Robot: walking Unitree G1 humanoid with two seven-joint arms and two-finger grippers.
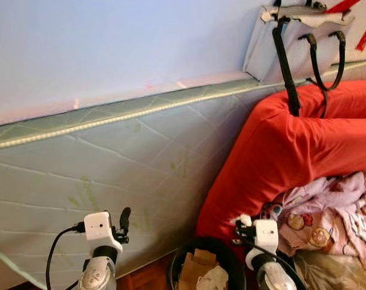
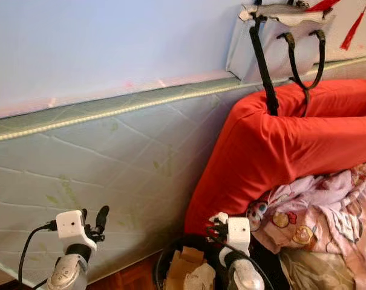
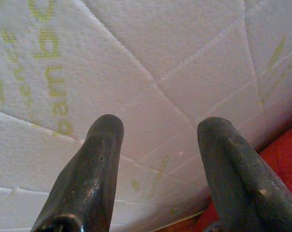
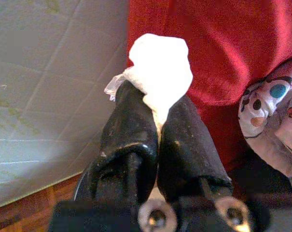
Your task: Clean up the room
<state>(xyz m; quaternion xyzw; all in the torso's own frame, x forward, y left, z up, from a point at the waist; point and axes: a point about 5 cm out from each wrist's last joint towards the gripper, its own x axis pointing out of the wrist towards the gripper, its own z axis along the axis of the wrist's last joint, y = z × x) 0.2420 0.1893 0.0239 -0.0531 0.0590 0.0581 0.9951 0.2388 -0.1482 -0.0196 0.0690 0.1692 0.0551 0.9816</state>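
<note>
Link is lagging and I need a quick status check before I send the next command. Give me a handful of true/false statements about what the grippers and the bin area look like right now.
1. The right gripper is shut on a white crumpled tissue. True.
2. The left gripper is holding a piece of cardboard. False: its fingers are open with nothing between them, facing the quilted mattress.
3. A black bin between the two arms holds cardboard scraps. True.
4. The red cushion lies flat on the floor. False: it leans up against the mattress.
5. A bag with black handles sits above the red cushion. True.
</note>
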